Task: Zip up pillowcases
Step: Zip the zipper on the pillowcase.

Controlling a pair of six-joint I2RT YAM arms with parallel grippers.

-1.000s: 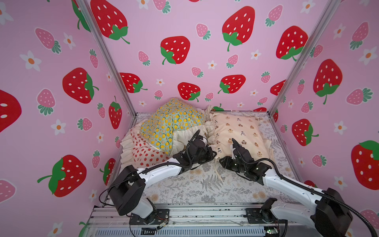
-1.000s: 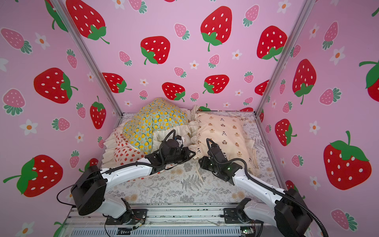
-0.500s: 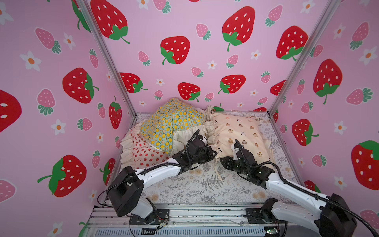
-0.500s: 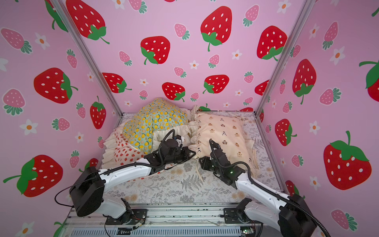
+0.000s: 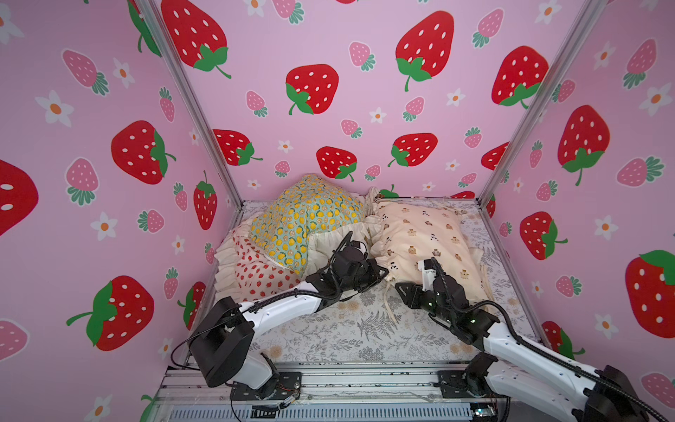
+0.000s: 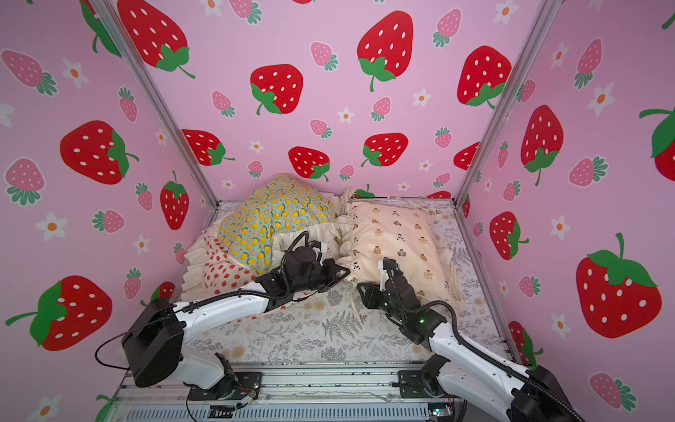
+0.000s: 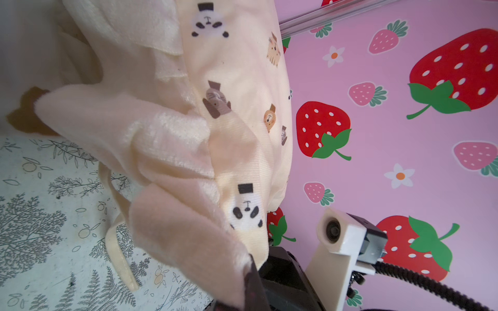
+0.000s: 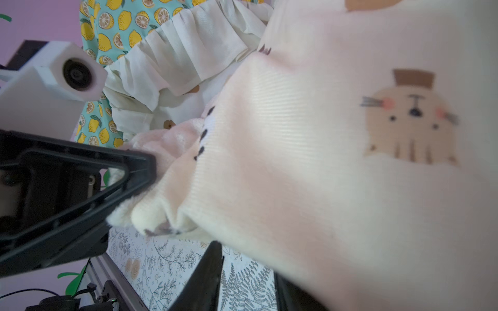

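Observation:
The cream pillowcase with small bears (image 5: 427, 234) lies at the right back, also in the top view (image 6: 398, 234). My left gripper (image 5: 383, 272) is shut on its plush near-left corner; the left wrist view shows the cloth (image 7: 242, 107) pinched at the left gripper (image 7: 250, 272). My right gripper (image 5: 405, 288) stands open at the case's front edge. In the right wrist view only fern sheet shows inside the right gripper (image 8: 245, 285), and the case (image 8: 323, 161) bulges over one finger. The lemon pillowcase (image 5: 310, 219) rests on the strawberry pillowcase (image 5: 255, 270) at the left.
The grey fern-print sheet (image 5: 347, 329) covers the floor. A cream tie strap (image 5: 389, 303) trails from the bear case's corner onto it. Pink strawberry walls (image 5: 328, 109) close in three sides. A metal rail (image 5: 347, 383) runs along the front by both arm bases.
My right gripper has slid a little toward the front along the bear pillowcase's edge and its jaws have parted wider. The left gripper keeps its hold in the same place.

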